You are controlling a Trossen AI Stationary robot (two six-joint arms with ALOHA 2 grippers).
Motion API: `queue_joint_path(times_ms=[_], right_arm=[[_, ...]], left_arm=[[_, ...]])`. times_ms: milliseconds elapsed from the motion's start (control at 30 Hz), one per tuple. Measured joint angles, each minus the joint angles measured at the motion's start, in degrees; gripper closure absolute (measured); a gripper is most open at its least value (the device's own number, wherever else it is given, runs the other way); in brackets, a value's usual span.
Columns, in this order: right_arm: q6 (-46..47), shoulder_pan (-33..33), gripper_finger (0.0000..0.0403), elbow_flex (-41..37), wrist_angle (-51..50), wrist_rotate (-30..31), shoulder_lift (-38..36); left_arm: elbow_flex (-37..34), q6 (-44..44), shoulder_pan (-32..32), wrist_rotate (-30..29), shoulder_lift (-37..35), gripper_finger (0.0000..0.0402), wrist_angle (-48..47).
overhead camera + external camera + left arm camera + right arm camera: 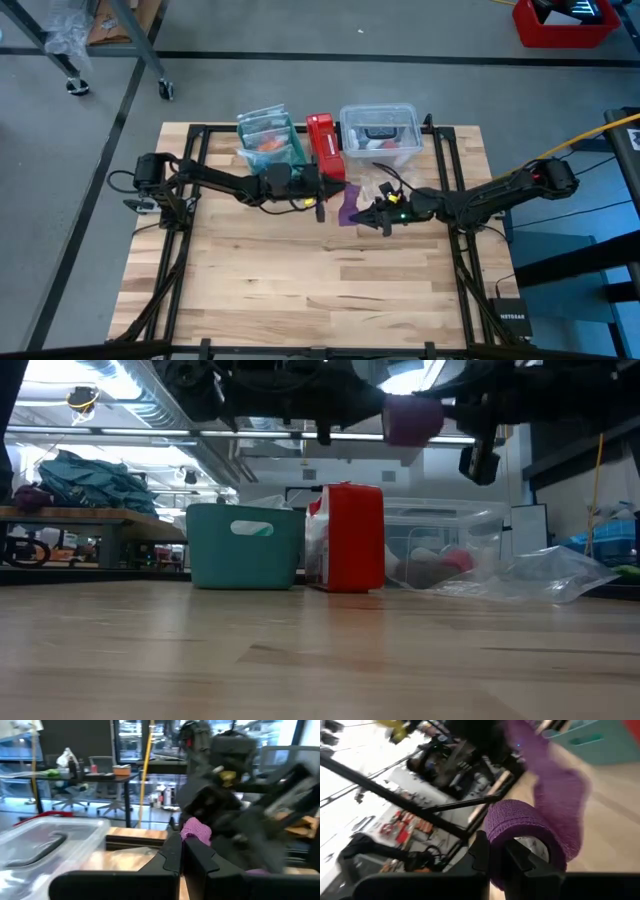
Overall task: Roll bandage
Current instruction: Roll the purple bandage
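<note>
From the table-height camera you get a long stretch of bare, pale wooden table (320,660) nearest you, plank seams running across it. Above the table's middle both arms meet, lifted clear of the wood. Your right gripper (495,857) is clamped narrow on the coiled end of the purple bandage (530,832), and a loose tail of the strip trails away from the roll. Your left gripper (182,857) has its fingers pressed fully together; the bandage's far end sits right at their tips, but you cannot tell whether it is pinched there. Behind the arms, along the table's far edge, stand a teal bin (245,545), a red box (350,538) just beside it, and a clear plastic tub (445,545), with a crumpled clear bag (545,575) lying next to the tub. Past the table the room shows grey floor, a bench heaped with teal cloth (90,480), and ceiling strip lights.
</note>
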Motion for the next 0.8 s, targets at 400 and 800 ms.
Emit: queue_joint_path(times_ms=[400,800], right_arm=[[-1.55,-0.02,0.0380,0.02,-9.03,7.72,-0.07],[-3.37,-0.02,0.0380,0.07,-9.33,4.91,-0.13]], left_arm=[[-0.03,8.51,-5.82,1.45,-3.24,0.0401,-4.89],[-0.04,15.75,-8.30,-0.53,-8.96,0.0401,-15.90]])
